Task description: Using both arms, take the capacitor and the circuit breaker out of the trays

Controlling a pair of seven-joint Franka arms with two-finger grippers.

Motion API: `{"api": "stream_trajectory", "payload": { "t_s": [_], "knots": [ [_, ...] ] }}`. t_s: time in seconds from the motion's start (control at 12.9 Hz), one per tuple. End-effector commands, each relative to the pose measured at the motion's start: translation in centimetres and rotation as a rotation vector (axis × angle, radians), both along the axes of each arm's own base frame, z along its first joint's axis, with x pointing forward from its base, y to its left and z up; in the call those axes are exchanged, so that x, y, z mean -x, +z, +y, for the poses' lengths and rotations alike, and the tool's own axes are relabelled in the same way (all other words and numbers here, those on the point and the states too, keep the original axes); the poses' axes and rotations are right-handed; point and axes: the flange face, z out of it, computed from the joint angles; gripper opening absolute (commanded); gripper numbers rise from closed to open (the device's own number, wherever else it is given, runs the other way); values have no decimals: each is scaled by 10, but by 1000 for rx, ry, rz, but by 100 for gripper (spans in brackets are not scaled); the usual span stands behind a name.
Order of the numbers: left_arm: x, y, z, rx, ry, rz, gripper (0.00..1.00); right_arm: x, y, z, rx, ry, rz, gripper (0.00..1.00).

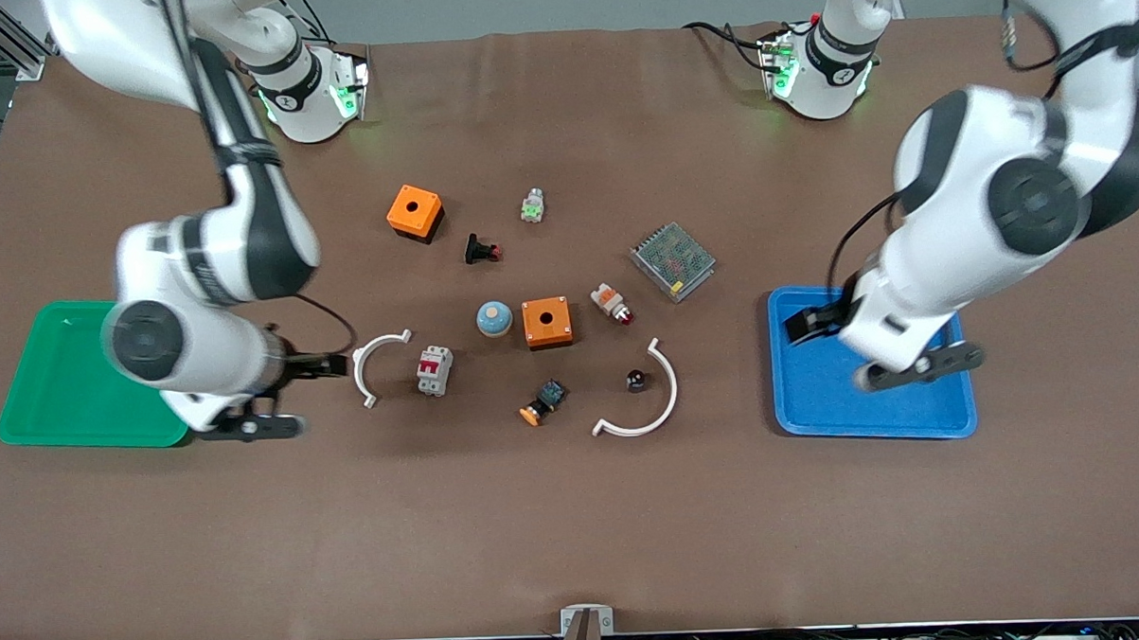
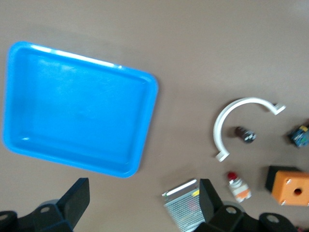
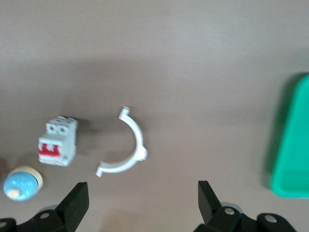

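Note:
The capacitor (image 1: 635,380), a tiny dark cylinder with a shiny end, lies on the table inside a large white curved clip (image 1: 650,404); the left wrist view shows the capacitor (image 2: 245,134) too. The breaker (image 1: 435,370), a white-grey block with a red toggle, lies beside a smaller white clip (image 1: 374,365) and shows in the right wrist view as well (image 3: 57,141). My right gripper (image 1: 320,367) (image 3: 143,195) hangs open and empty between the green tray and the small clip. My left gripper (image 1: 809,323) (image 2: 144,193) is open and empty over the blue tray's inner edge.
A green tray (image 1: 60,376) lies at the right arm's end, a blue tray (image 1: 876,413) at the left arm's end. Mid-table: two orange boxes (image 1: 414,212) (image 1: 546,322), a mesh power supply (image 1: 673,260), a blue dome button (image 1: 494,318), several small switches.

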Motion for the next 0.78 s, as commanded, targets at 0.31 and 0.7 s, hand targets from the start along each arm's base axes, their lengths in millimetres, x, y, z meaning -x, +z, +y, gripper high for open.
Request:
{"api": "stream_trajectory", "payload": {
  "t_s": [0.31,0.7],
  "knots": [
    [73,55,102,8,-42,-25,100,46,119,-130,0,-11,-12,100],
    [71,111,145,15,-105,-51,100,55,131,-196,-27,12,-13,100]
  ]
}}
